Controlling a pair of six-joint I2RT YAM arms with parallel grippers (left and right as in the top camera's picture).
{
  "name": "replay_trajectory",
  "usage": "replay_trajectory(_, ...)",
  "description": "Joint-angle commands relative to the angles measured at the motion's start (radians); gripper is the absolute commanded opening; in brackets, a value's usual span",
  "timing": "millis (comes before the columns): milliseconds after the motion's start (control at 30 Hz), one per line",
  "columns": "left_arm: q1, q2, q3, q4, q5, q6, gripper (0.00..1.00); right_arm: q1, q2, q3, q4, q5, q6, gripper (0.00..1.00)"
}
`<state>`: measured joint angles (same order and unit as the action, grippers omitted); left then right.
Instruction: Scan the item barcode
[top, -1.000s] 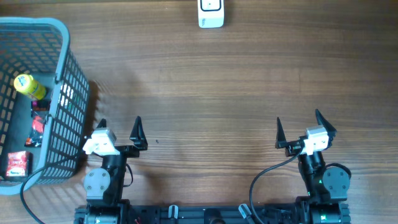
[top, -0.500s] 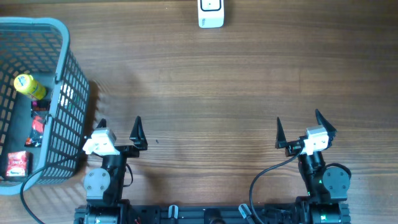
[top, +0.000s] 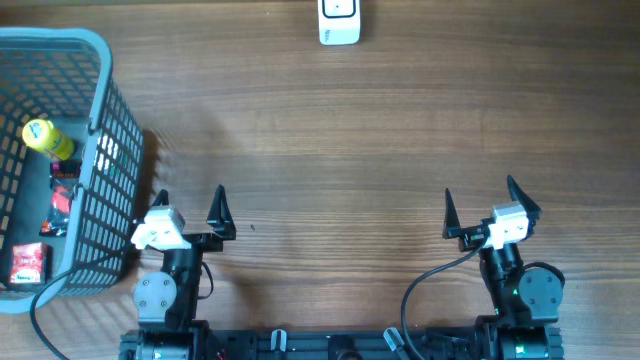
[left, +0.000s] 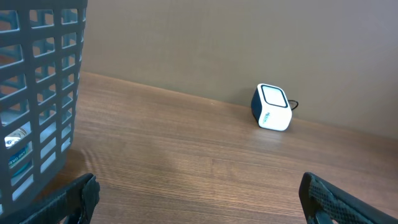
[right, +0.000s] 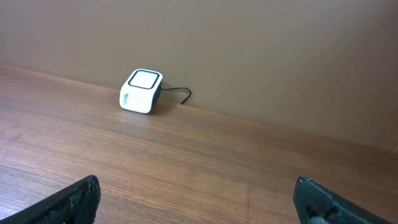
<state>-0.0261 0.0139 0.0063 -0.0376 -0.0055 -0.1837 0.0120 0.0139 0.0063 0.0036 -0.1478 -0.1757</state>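
Note:
The white barcode scanner (top: 339, 22) stands at the far edge of the table; it also shows in the left wrist view as the scanner (left: 272, 107) and in the right wrist view as the scanner (right: 141, 91), with a cable behind it. Items lie in the grey basket (top: 103, 62) at the left: a yellow-capped bottle (top: 47, 138) and red packets (top: 62, 200). My left gripper (top: 191, 198) (left: 199, 194) is open and empty beside the basket's near corner. My right gripper (top: 480, 196) (right: 198, 194) is open and empty at the near right.
The basket's lattice wall (left: 37, 93) rises close on the left of my left gripper. Another red packet (top: 30, 263) lies at the basket's near end. Bare wooden table (top: 340, 150) spans between the grippers and the scanner.

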Motion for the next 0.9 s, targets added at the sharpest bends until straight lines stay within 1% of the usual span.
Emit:
replay_trajectory(0,-0.005,-0.007,-0.001,0.045,0.063,-0.034,1.00,0.004,0.003,-0.001,0.004,0.013,0.018,1.00)
replay_trajectory(33,-0.005,-0.006,0.000,0.064,0.122,-0.031,1.00,0.004,0.003,-0.001,0.004,0.013,0.018,0.99)
replay_trajectory(100,-0.005,-0.002,0.017,0.044,0.187,-0.021,1.00,0.004,0.003,-0.001,0.004,0.013,0.018,1.00)
replay_trajectory(200,-0.005,0.018,0.068,-0.014,0.196,-0.021,1.00,0.004,0.003,-0.001,0.004,0.013,0.018,1.00)
replay_trajectory(267,-0.005,0.043,0.119,-0.046,0.216,0.002,1.00,0.004,0.003,-0.001,0.004,0.013,0.018,1.00)
replay_trajectory(367,-0.005,0.111,0.238,-0.089,0.229,0.024,1.00,0.004,0.003,-0.001,0.004,0.013,0.019,1.00)
replay_trajectory(433,-0.005,0.191,0.344,-0.112,0.226,0.024,1.00,0.004,0.003,-0.001,0.004,0.013,0.018,1.00)
replay_trajectory(533,-0.005,0.352,0.541,-0.176,0.226,0.023,1.00,0.004,0.003,-0.001,0.004,0.013,0.018,1.00)
replay_trajectory(600,-0.005,0.467,0.689,-0.253,0.210,0.022,1.00,0.004,0.003,-0.001,0.004,0.013,0.018,1.00)
replay_trajectory(633,-0.005,0.529,0.776,-0.316,0.155,0.005,1.00,0.004,0.003,-0.001,0.004,0.013,0.018,1.00)
replay_trajectory(700,-0.005,0.643,0.954,-0.462,-0.006,-0.041,1.00,0.004,0.003,-0.001,0.004,0.013,0.018,1.00)
replay_trajectory(733,-0.005,0.729,1.097,-0.573,-0.118,-0.050,1.00,0.004,0.003,-0.001,0.004,0.013,0.019,1.00)
replay_trajectory(767,-0.005,0.784,1.181,-0.632,-0.166,-0.048,1.00,0.004,0.003,-0.001,0.004,0.013,0.019,1.00)
replay_trajectory(800,-0.005,0.872,1.325,-0.723,-0.215,-0.033,1.00,0.004,0.003,-0.001,0.004,0.013,0.019,1.00)
replay_trajectory(833,-0.005,0.955,1.467,-0.791,-0.213,0.009,1.00,0.004,0.003,-0.001,0.004,0.013,0.018,1.00)
replay_trajectory(867,-0.005,1.002,1.550,-0.828,-0.206,0.020,1.00,0.004,0.003,-0.001,0.004,0.013,0.018,1.00)
